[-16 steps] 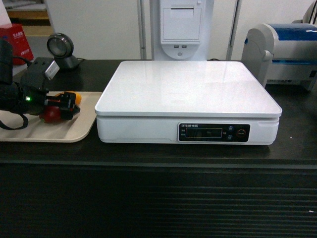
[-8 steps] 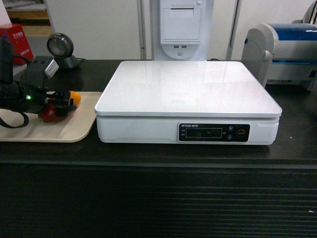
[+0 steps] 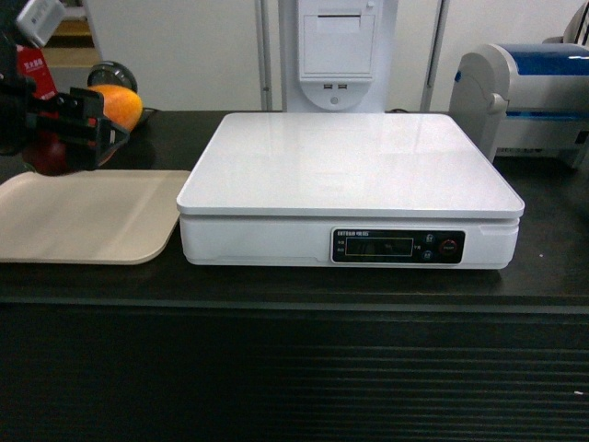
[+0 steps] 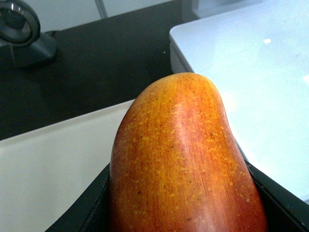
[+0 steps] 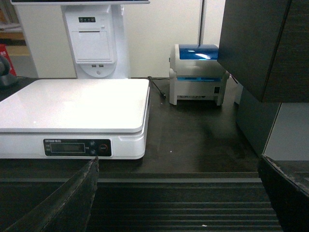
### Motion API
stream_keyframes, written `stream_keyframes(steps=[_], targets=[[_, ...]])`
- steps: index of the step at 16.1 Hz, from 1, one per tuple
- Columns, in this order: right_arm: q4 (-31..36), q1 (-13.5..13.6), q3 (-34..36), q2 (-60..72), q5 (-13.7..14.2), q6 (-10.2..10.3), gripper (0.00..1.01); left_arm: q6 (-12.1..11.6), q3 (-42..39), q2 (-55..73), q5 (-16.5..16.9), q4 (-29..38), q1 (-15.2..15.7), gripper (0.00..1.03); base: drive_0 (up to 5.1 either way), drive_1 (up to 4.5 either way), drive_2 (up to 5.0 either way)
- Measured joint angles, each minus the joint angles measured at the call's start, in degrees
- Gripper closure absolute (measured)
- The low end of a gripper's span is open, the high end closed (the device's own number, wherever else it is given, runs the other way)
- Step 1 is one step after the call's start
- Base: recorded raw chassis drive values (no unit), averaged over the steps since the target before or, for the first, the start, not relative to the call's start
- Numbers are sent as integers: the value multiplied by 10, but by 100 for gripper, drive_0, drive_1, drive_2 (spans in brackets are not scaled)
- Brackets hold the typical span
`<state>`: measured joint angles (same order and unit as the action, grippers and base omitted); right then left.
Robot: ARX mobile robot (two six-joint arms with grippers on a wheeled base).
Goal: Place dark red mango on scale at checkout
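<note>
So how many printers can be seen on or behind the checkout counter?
2: a white receipt printer standing behind the scale, and a grey-and-blue printer at the counter's right end. Others may sit out of frame.

Dark red mango (image 4: 183,164): deep red low down, fading to orange-yellow at tip, fine yellow speckles all over, glossy streak. Left gripper (image 3: 78,129) black around it, red body showing below, orange end above. Scale (image 3: 350,166) white top w/ pale sheen, white body, black display panel (image 3: 398,246) w/ one red button. Beige tray (image 3: 87,216), plain, no pattern. Checkout (image 3: 294,368) black top, dark front w/ horizontal slats. Printer (image 5: 198,72) light grey w/ blue translucent lid. Receipt unit (image 3: 337,46) white behind scale. Scanner (image 4: 21,31) grey stand, dark ring. Right gripper (image 5: 178,203) black fingers at frame corners. Wall off-white.
</note>
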<state>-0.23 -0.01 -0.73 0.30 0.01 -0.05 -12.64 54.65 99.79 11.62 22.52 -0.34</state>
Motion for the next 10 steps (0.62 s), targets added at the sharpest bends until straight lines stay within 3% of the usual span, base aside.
stream_keyframes(steps=[10], targets=[[0, 0, 0, 0, 0, 0, 3, -11, -31, -69, 3, 15, -38, 36, 0, 0, 0]])
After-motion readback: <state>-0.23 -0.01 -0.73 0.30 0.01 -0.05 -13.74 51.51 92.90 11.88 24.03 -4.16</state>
